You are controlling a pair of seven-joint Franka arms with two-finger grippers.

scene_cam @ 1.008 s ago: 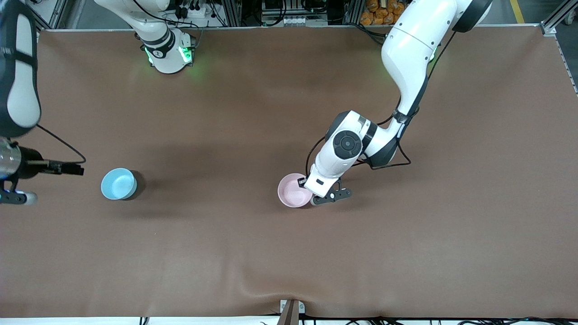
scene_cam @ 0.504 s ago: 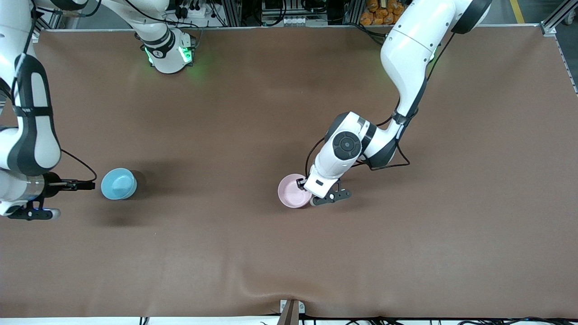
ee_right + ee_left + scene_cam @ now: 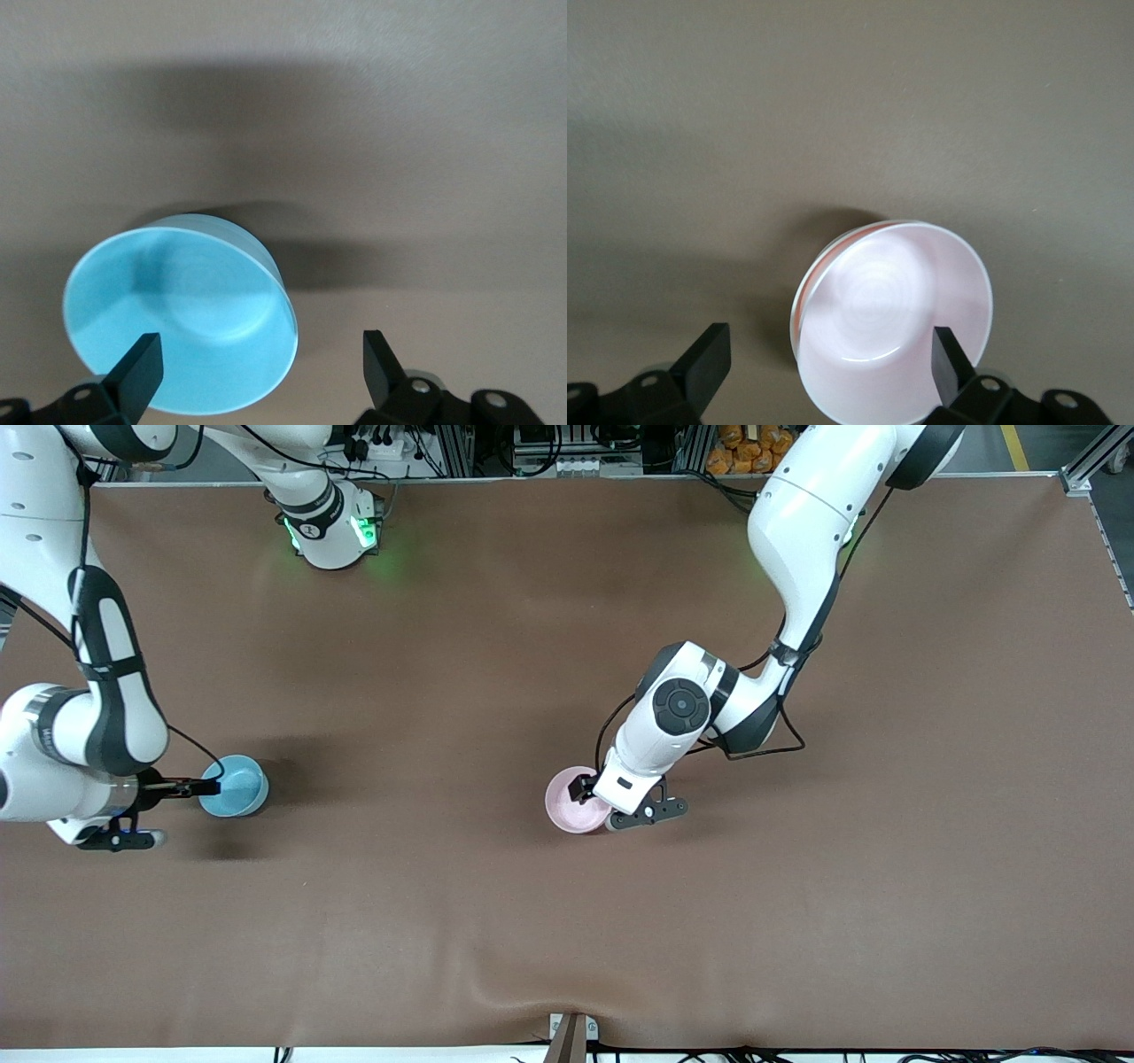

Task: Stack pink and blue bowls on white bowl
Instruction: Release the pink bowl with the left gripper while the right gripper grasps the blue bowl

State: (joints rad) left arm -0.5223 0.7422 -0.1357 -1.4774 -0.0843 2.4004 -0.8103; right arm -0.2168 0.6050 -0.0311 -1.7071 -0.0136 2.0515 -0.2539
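Pink bowl (image 3: 574, 801) and blue bowl (image 3: 235, 786) could be tipped if rims are bumped by the spread-apart left gripper (image 3: 592, 800) and right gripper (image 3: 202, 787).

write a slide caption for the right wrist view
Right hand, fingers open, straddling the near rim of the blue bowl on the brown table.

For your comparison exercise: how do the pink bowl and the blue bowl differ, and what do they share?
The pink bowl lies mid-table at the left gripper; the blue bowl lies toward the right arm's end at the right gripper. Both are upright, similar in size, each between open jaws.
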